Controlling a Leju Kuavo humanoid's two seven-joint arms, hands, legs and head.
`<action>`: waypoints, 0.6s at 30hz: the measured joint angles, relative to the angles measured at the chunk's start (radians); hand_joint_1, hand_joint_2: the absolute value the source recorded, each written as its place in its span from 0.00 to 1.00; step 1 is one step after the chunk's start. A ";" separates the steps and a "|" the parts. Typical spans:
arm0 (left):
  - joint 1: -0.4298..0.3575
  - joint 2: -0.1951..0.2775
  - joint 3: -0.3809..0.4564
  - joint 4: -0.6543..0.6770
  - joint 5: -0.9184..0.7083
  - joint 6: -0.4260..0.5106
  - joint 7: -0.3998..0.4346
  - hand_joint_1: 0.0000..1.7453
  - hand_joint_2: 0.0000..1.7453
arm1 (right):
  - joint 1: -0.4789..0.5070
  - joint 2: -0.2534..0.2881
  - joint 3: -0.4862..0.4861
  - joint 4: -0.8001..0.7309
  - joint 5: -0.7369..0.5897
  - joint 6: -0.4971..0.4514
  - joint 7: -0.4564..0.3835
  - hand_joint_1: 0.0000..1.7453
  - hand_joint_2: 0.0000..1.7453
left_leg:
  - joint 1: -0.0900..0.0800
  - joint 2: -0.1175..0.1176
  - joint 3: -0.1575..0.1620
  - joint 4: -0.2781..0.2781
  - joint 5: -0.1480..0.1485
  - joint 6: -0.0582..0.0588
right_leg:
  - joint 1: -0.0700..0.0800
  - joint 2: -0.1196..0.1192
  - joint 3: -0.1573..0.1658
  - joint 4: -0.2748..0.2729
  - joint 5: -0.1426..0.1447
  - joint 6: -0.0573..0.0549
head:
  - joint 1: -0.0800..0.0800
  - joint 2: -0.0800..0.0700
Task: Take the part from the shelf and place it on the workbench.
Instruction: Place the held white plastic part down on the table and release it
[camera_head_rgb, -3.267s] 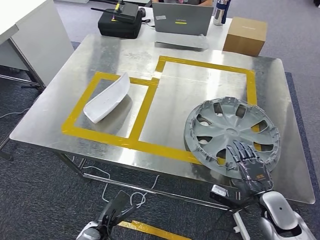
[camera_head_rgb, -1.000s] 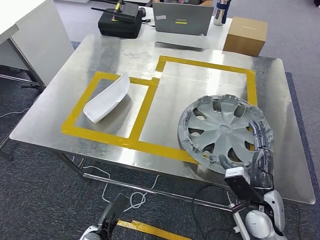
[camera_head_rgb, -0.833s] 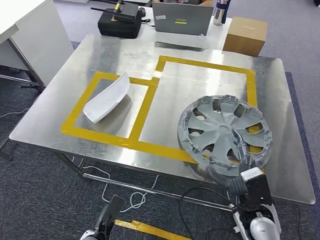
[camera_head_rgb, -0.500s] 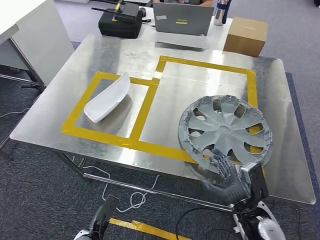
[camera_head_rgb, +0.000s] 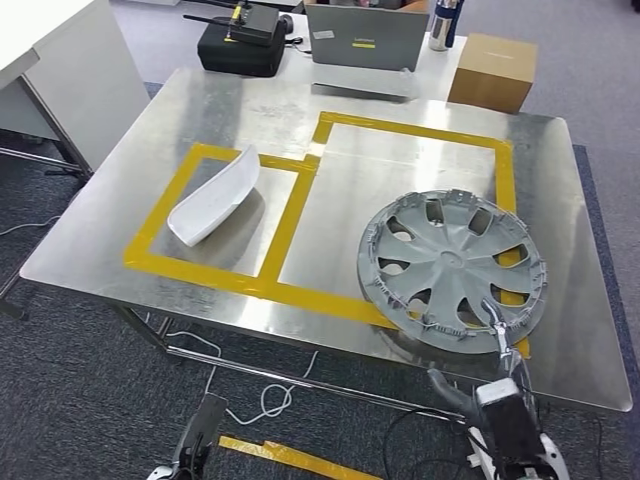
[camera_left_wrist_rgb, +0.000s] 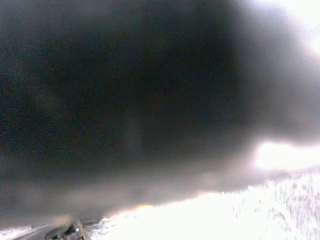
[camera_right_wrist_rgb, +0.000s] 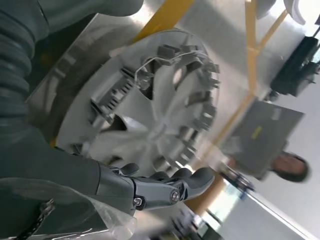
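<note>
The grey wheel cover (camera_head_rgb: 451, 268) lies flat on the steel workbench (camera_head_rgb: 226, 110), across the near right corner of the big yellow-taped rectangle (camera_head_rgb: 411, 130). My right hand (camera_head_rgb: 494, 385) hangs at the table's front edge, partly in front of the cover's near right rim, fingers spread and apart from it. In the right wrist view the outstretched fingers (camera_right_wrist_rgb: 170, 187) hold nothing, and the wheel cover (camera_right_wrist_rgb: 151, 115) lies beyond them. My left hand (camera_head_rgb: 195, 440) hangs low near the floor with straight fingers and nothing in it.
A white curved part (camera_head_rgb: 213, 195) lies in the smaller taped rectangle on the left. At the far edge stand a laptop (camera_head_rgb: 364, 37), a black bag (camera_head_rgb: 240, 45), a cardboard box (camera_head_rgb: 492, 72) and a bottle (camera_head_rgb: 440, 22). A person (camera_right_wrist_rgb: 290, 167) sits behind the laptop.
My right hand has let go of the wheel cover and drawn back and down past the table's front edge. The cover slid slightly left, then stayed put. My left hand has sunk lower.
</note>
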 joint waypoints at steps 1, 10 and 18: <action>0.005 0.001 0.006 0.000 0.008 0.006 -0.010 0.00 0.00 | 0.045 0.024 0.011 -0.045 0.111 -0.060 -0.024 0.00 1.00 | 0.000 0.000 0.000 0.000 -0.001 -0.001 | 0.000 0.000 0.000 0.000 -0.001 -0.001 | 0.000 0.000; 0.040 0.010 0.055 0.000 0.030 0.063 -0.049 0.00 0.00 | 0.383 0.283 0.038 -0.273 0.649 -0.450 -0.137 0.00 1.00 | 0.002 0.000 0.002 -0.001 -0.006 -0.006 | 0.002 0.001 0.000 0.002 -0.007 -0.004 | 0.000 0.000; 0.045 0.009 0.071 0.000 0.011 0.078 -0.056 0.00 0.00 | 0.415 0.418 -0.110 -0.362 0.762 -0.453 0.064 0.00 1.00 | 0.002 0.000 0.004 -0.001 -0.006 -0.005 | 0.001 0.002 0.003 0.002 -0.007 -0.004 | 0.000 0.000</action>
